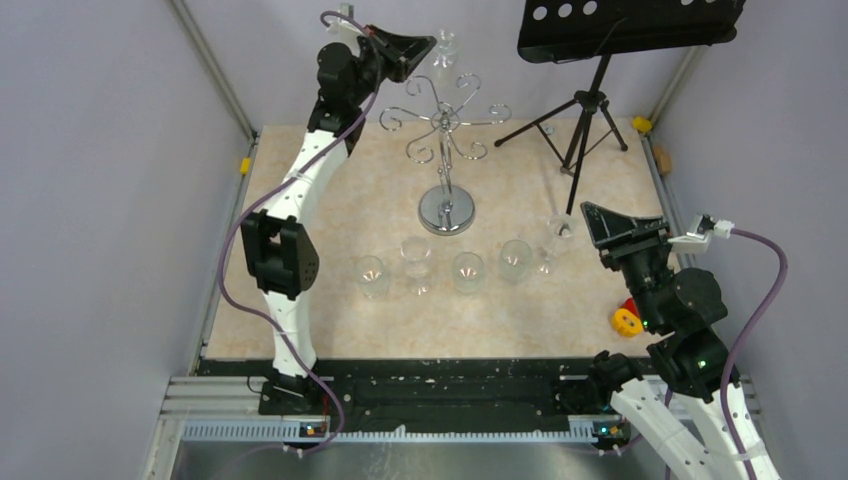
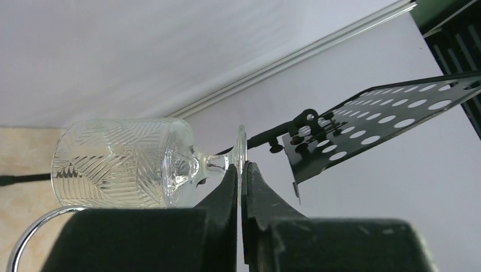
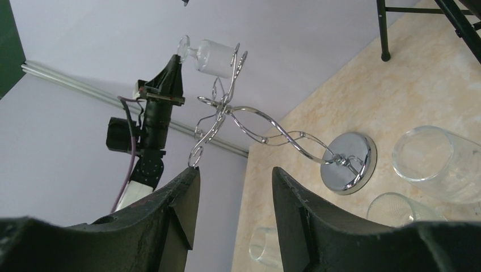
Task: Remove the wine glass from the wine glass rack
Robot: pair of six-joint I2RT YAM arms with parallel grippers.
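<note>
Left wrist view, wine glass (image 2: 122, 164) clamped by its foot in the left gripper (image 2: 241, 170), bowl just beside a curled arm of the wine glass rack (image 3: 266, 127), right gripper (image 3: 235, 173) jaws parted, empty.

From above, the wine glass (image 1: 445, 48) over the wine glass rack (image 1: 446, 120) is faint, its foot too small to tell beside the left fingers (image 1: 415, 47). The music stand (image 1: 630, 25), right of the rack, is cut off by the top edge.
</note>
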